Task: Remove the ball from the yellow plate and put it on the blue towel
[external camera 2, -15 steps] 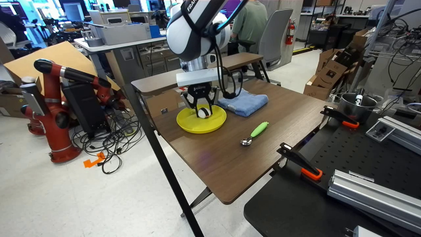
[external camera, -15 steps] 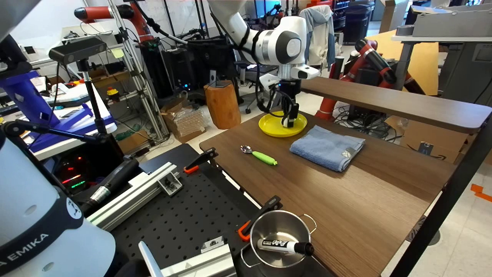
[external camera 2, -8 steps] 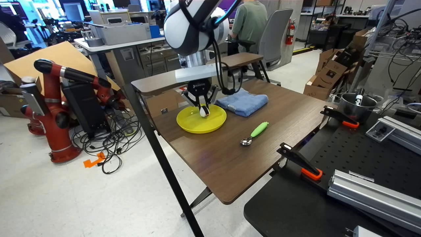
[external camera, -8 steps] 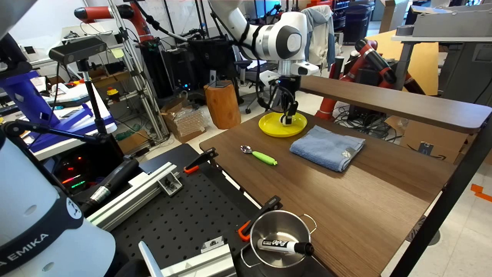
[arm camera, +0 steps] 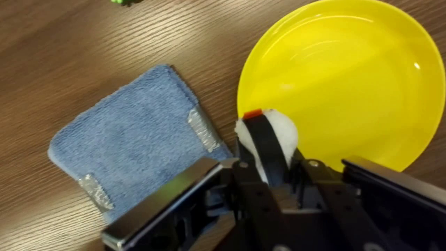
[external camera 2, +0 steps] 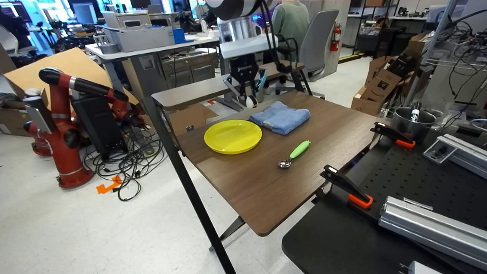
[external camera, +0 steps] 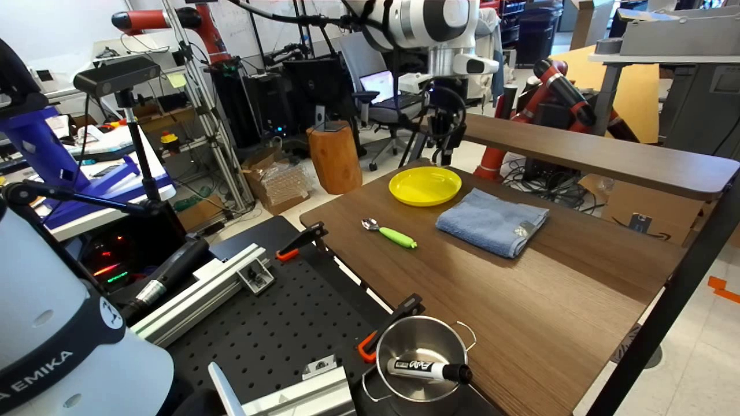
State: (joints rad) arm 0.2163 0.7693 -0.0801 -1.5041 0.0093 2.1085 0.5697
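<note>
The ball [arm camera: 284, 130] is white with a black band and a small orange patch. My gripper [arm camera: 268, 150] is shut on it in the wrist view, one finger on each side. In an exterior view the gripper [external camera 2: 249, 99] holds the ball [external camera 2: 252, 101] in the air, above and behind the yellow plate [external camera 2: 232, 139]. The plate is bare in both exterior views [external camera: 425, 188] and in the wrist view [arm camera: 348, 76]. The folded blue towel [external camera: 491, 222] lies beside the plate, also in the wrist view [arm camera: 136, 139], left of the ball.
A scoop with a green handle [external camera: 398, 237] lies on the table in front of the plate. A steel pot [external camera: 399, 338] holding a marker [external camera: 425, 370] stands near the table's edge. A raised wooden shelf [external camera: 578, 150] runs along behind the towel. Black clamps [external camera 2: 344, 186] grip the table edge.
One second ago the gripper was around the ball on the plate. The fingers have closed on it, and the arm has lifted it up off the plate, shifting a little to the towel's side.
</note>
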